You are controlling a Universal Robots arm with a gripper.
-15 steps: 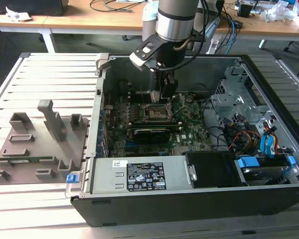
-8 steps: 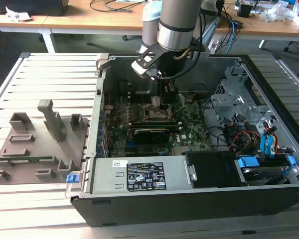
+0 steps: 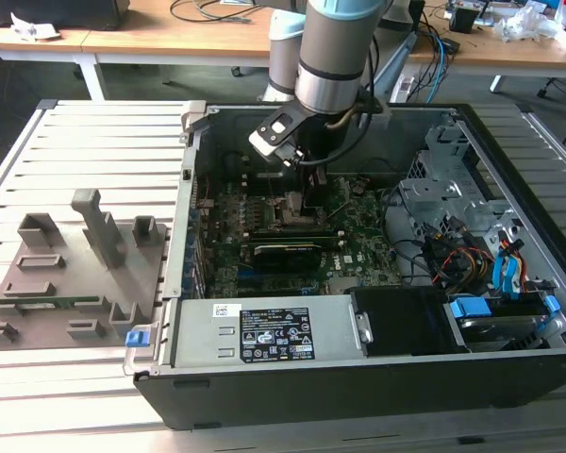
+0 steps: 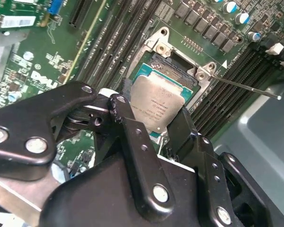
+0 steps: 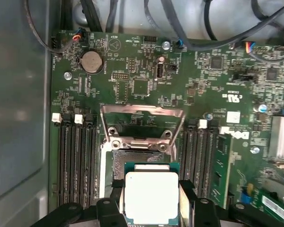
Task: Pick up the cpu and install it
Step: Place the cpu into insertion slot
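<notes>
Black two-finger tool (image 5: pixel 151 204) on the silver-and-blue robot arm is closed on the cpu (image 5: pixel 151 196), a small flat square chip with a silver-grey metal top and thin greenish rim. One black finger (image 5: pixel 114 201) sits against each of two opposite sides of the chip. Both wrist views show the same grip, with the cpu (image 4: pixel 160 101) between the tool (image 4: pixel 151 118) fingers.

The cpu sits over the dark square metal-framed socket (image 5: pixel 132 163), covering the part nearest the tool. The far part of the socket is uncovered, and its silver retaining frame (image 5: pixel 142 113) is swung open. Can't tell whether the chip touches the socket.

The socket is on a green motherboard (image 5: pixel 132 71), between rows of black memory slots (image 5: pixel 78 161).

In the exterior view, the tool (image 3: pixel 309 189) is down inside the open black computer case (image 3: pixel 358 387). A grey plastic tray with upright blocks (image 3: pixel 66 274) lies well apart, on the slatted metal surface (image 3: pixel 94 142) at the exterior view's left.
</notes>
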